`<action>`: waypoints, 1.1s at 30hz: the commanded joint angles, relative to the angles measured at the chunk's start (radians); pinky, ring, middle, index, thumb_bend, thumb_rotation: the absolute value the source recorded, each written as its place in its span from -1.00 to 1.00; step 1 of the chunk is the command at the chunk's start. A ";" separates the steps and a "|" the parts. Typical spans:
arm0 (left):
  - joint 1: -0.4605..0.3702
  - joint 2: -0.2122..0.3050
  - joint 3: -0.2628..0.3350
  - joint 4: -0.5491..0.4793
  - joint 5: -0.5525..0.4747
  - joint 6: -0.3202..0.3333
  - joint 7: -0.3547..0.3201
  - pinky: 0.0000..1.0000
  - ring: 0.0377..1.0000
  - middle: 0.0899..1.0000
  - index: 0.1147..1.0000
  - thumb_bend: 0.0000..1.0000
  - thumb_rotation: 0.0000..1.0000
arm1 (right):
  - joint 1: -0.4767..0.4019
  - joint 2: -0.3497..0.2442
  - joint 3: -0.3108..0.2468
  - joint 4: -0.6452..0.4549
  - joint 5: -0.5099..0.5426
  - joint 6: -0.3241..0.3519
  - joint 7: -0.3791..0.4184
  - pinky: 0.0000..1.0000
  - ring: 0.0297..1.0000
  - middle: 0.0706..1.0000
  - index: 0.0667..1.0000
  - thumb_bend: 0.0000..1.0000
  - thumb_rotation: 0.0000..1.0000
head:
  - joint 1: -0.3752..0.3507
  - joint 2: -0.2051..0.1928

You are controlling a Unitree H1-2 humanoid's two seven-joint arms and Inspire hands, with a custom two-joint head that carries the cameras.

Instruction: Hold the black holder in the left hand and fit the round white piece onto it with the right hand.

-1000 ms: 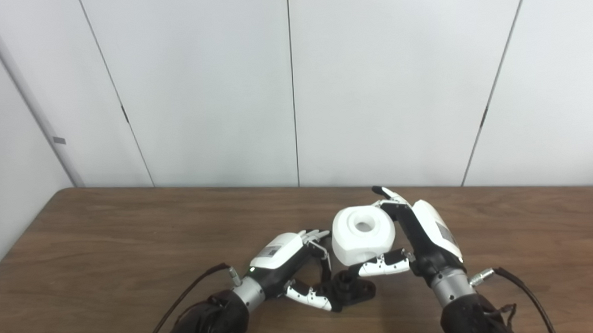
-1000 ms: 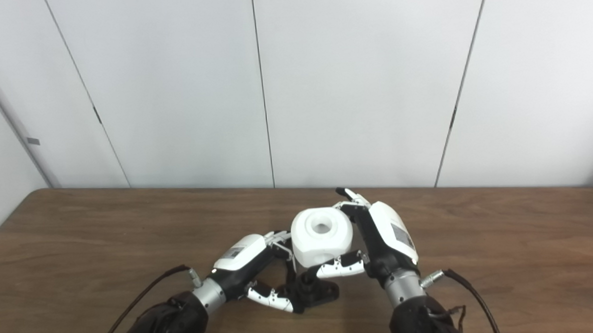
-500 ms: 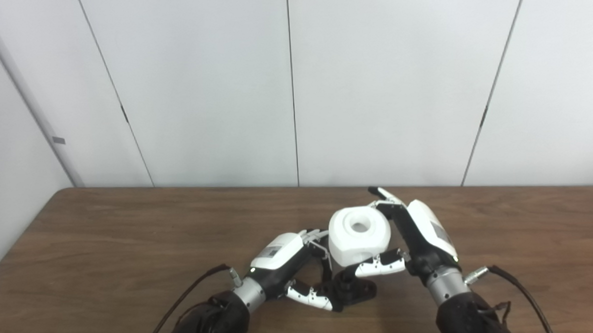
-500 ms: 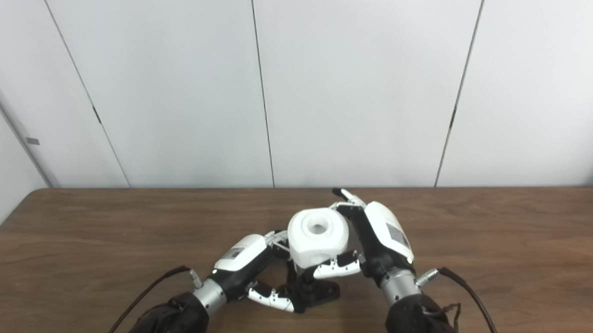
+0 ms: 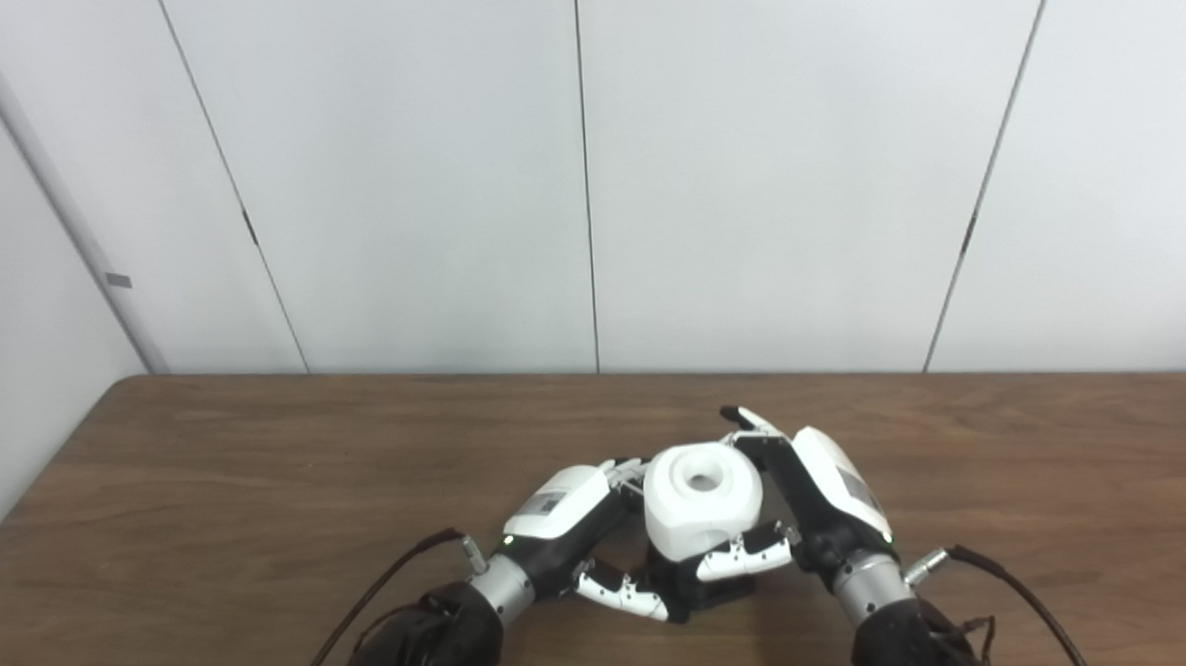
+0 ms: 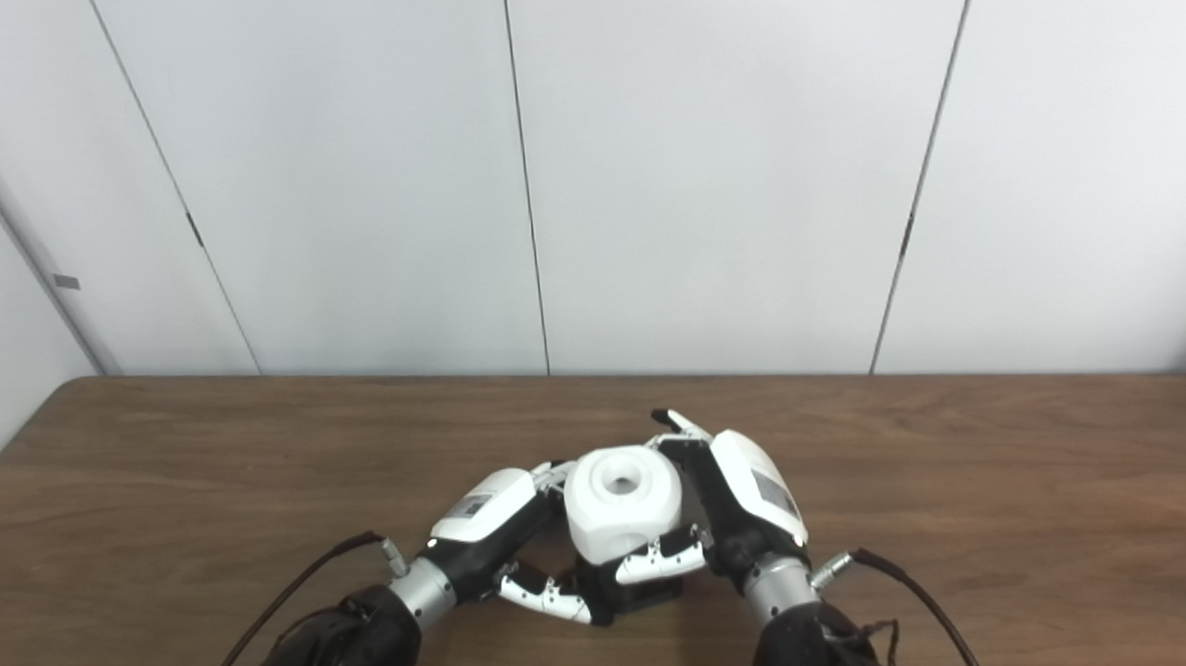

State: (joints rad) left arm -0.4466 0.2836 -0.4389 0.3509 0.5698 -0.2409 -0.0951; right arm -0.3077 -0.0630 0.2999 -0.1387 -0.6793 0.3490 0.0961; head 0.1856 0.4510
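Right hand [image 5: 810, 494] wraps the round white piece [image 5: 702, 496], thumb across its near face and fingers behind it, hole facing up. Directly beneath the white piece sits the black holder [image 5: 699, 591], low over the desk [image 5: 209, 490] and pinched by the left hand [image 5: 571, 524], whose thumb curls under it just left of the white piece. White piece and holder look to be touching or nearly so; whether the holder's post has entered the hole is hidden. To seat it well, I judge the right hand should press straight down with the hole kept level, while the left hand grips firmly so the holder cannot tip or twist away.
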 commanded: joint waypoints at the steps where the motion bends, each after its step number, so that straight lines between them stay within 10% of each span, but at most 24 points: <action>1: 0.000 -0.006 -0.019 -0.004 0.036 0.022 -0.031 1.00 0.94 0.88 -0.18 0.03 -0.90 | -0.026 0.008 0.002 -0.022 -0.007 -0.031 -0.025 0.56 0.85 0.85 -0.11 0.01 -0.72 | 0.005 0.003; 33: 0.016 0.012 -0.018 -0.048 0.023 0.033 -0.047 1.00 0.94 0.89 -0.18 0.03 -0.90 | 0.004 -0.006 -0.002 -0.017 0.003 -0.042 -0.058 0.53 0.83 0.81 -0.11 0.01 -0.72 | -0.016 0.027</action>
State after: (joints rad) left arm -0.4354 0.2867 -0.4426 0.3095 0.5698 -0.2075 -0.1137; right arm -0.2918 -0.0631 0.3075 -0.1372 -0.6766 0.3372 0.0541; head 0.1688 0.4771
